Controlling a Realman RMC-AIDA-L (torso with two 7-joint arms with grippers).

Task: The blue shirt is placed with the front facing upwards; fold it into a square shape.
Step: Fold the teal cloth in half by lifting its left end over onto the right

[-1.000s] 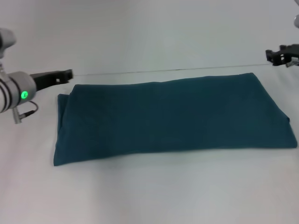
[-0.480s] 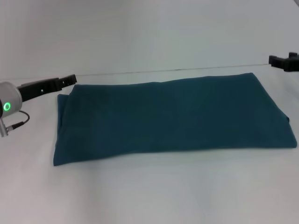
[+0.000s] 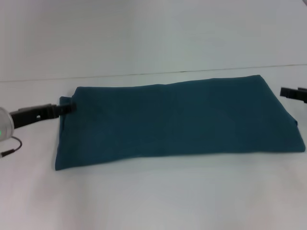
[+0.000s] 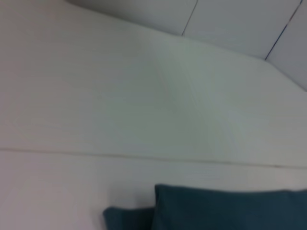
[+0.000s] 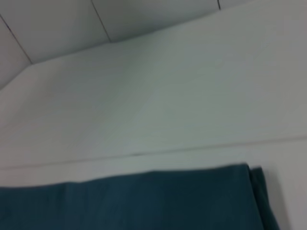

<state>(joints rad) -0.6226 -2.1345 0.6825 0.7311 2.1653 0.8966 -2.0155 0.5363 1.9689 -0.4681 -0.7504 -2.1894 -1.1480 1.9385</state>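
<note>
Both grippers have come down since the earlier frames. The left gripper (image 3: 71,107) now sits at the left end of the blue shirt (image 3: 177,120), tip over the far-left corner; the right gripper (image 3: 284,91) now sits just off the shirt's right end. Jaw state of either — cannot tell. The shirt lies flat on the white table (image 3: 158,196), folded into a long band, lettering not visible. Wrist views show only shirt corners (image 4: 225,211) (image 5: 144,201).

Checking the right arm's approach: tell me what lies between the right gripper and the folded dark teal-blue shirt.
Head view: only bare white table separates the right gripper from the dark teal-blue cotton shirt.
</note>
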